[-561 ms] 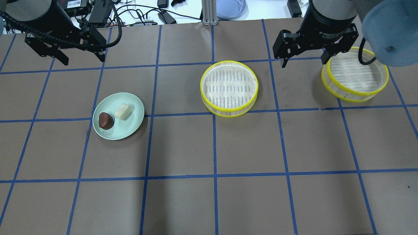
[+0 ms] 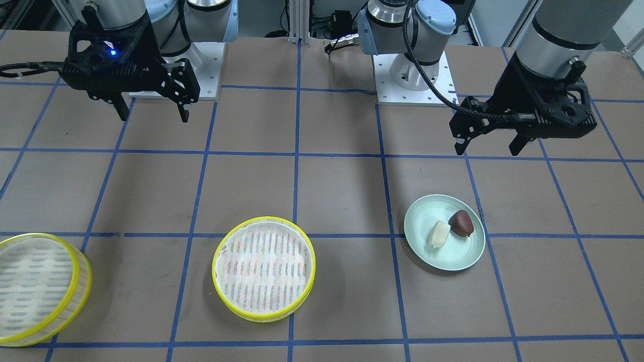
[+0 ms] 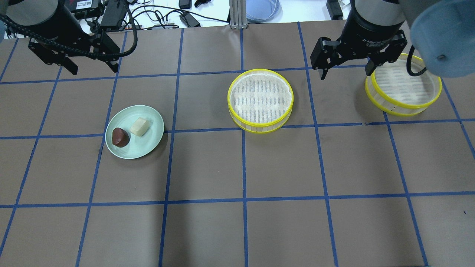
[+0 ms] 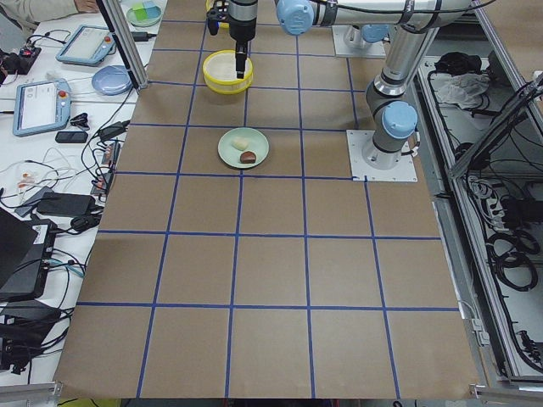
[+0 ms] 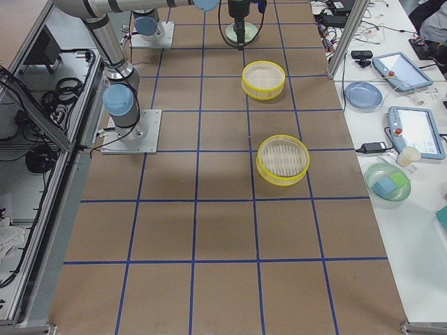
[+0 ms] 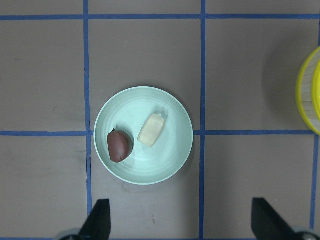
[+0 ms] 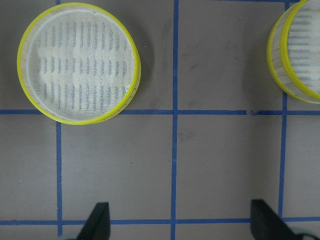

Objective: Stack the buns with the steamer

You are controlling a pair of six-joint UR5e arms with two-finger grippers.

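I'm seeing the table (image 3: 282, 167) running as bare brown squares toward both ends and toward the robot-side edge, so there is plenty of room to move there. Everything is sitting mid-length, somewhat nearer the operators' edge.

The left gripper (image 3: 93, 68) is hanging above the table with its fingers spread wide, holding nothing and touching nothing. Its wrist camera is looking straight down on the plate (image 3: 148, 142). The right gripper (image 3: 346, 73) is also spread wide and empty, hanging over bare table between the two tiers, with both tiers showing in its wrist view.

Counting fast:
- **Steamer tiers:** two, both yellow-rimmed, both empty, well apart and not stacked. The middle tier (image 3: 260, 99) is sitting about halfway along the table. The right-end tier (image 3: 404, 86) is sitting farther toward the right end.
- **Buns:** two, the cream bun (image 3: 140, 126) and the brown bun (image 3: 120, 137). They are lying just beside each other on the plate, the brown one closer to the left end.
- **Plate:** one, pale green, sitting on the left-end side of the middle tier and apart from it.
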